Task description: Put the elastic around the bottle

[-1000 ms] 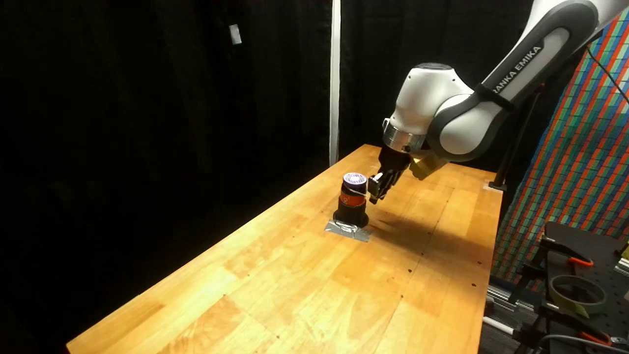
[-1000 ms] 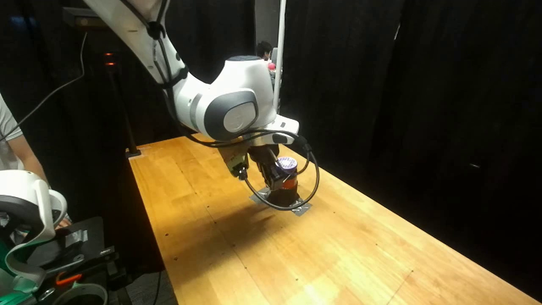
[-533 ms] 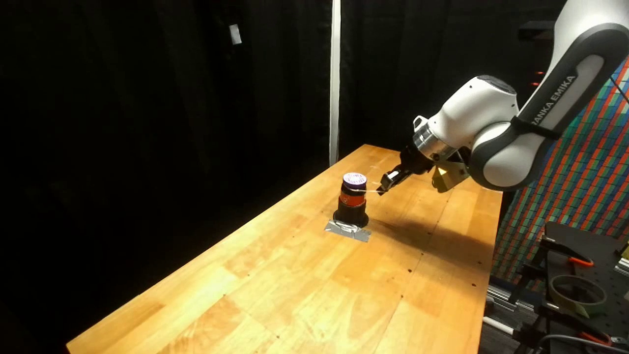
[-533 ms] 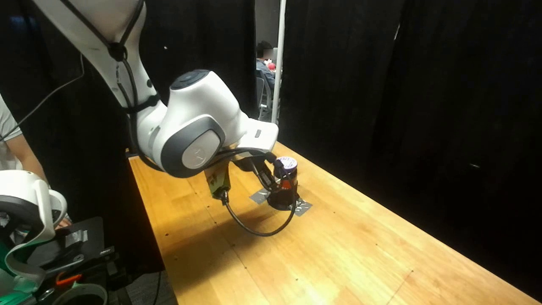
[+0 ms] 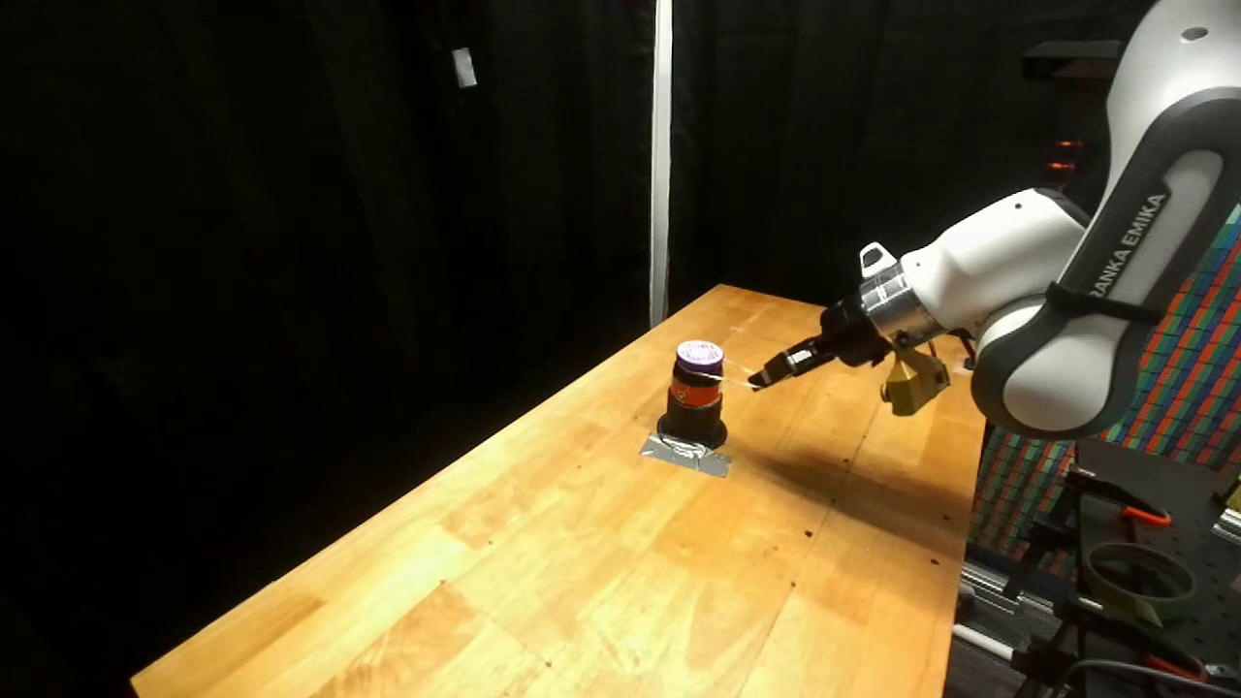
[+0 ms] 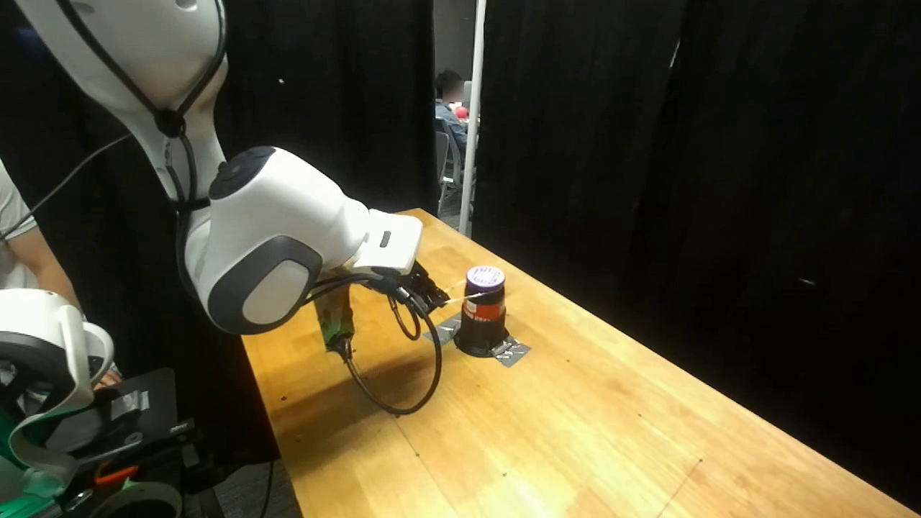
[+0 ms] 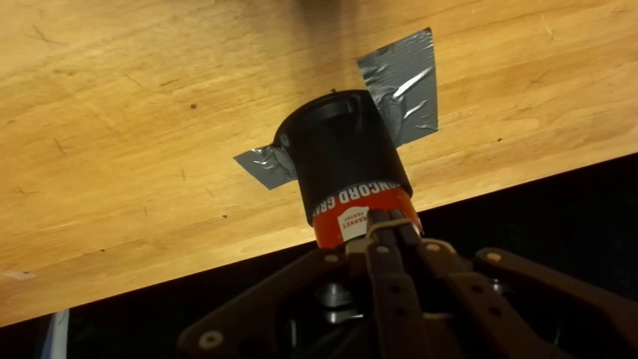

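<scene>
The bottle [image 5: 696, 395] stands upright on the table, with a purple-white lid and an orange-red band. It shows in both exterior views [image 6: 485, 311] and in the wrist view [image 7: 326, 230]. Its lower part sits in a black cup-like base [image 7: 344, 149]. The thin pale elastic [image 5: 734, 382] runs round the bottle just below the lid and stretches across to my gripper [image 5: 759, 382], also in an exterior view [image 6: 464, 296]. In the wrist view my gripper [image 7: 389, 215] has its fingers almost together, with the elastic [image 7: 394, 224] looped over both fingertips. The gripper is beside the bottle, apart from it.
Grey tape [image 5: 686, 456] holds the base to the wooden table [image 5: 601, 553]; two pieces show in the wrist view [image 7: 408, 89]. A cable [image 6: 432, 381] hangs in a loop from the wrist. A black side stand [image 5: 1154, 504] with a tape roll is beyond the table edge.
My gripper has moved away from the bottle and tilted from pointing down to slanting toward it. The elastic between them has stretched longer. The bottle has stayed in place.
</scene>
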